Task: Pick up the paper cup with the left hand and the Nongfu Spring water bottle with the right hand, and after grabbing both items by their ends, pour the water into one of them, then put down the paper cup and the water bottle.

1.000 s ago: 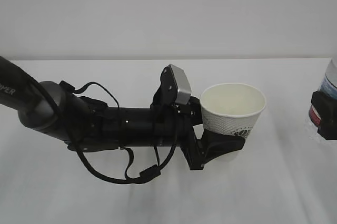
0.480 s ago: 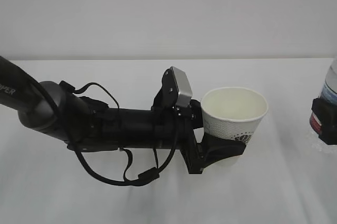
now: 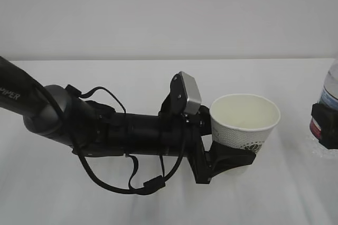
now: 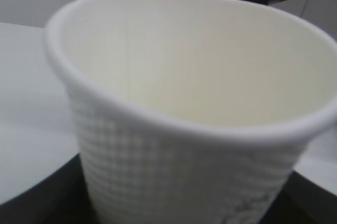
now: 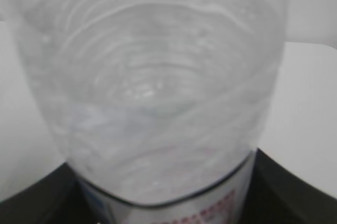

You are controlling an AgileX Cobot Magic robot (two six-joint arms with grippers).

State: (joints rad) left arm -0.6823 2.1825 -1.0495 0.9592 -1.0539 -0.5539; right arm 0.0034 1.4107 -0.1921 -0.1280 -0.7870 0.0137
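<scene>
Currently left claw (image 3: 224, 157) pinches the paper cup (image 3: 244, 124) low on its wall, cup upright, apparently empty, clear of the worktop (image 3: 132, 77). Thin paper: likely crushes under a hard squeeze. Far right, right claw (image 3: 325, 124) clamps the Nongfu Spring water bottle (image 3: 330, 90) at the label; ribbed plastic, probably slippery, heavier.

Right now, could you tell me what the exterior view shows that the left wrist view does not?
Only the exterior view shows the left arm with its loose cables, the left gripper clamped low on the paper cup, the logo on the cup's side, and the right gripper around the bottle at the frame's right edge.

Both views show the embossed grid on the cup's wall, the left wrist view close up and blurred.

Both show the upright cup with its cream inside, no water visible, and the white table.
</scene>
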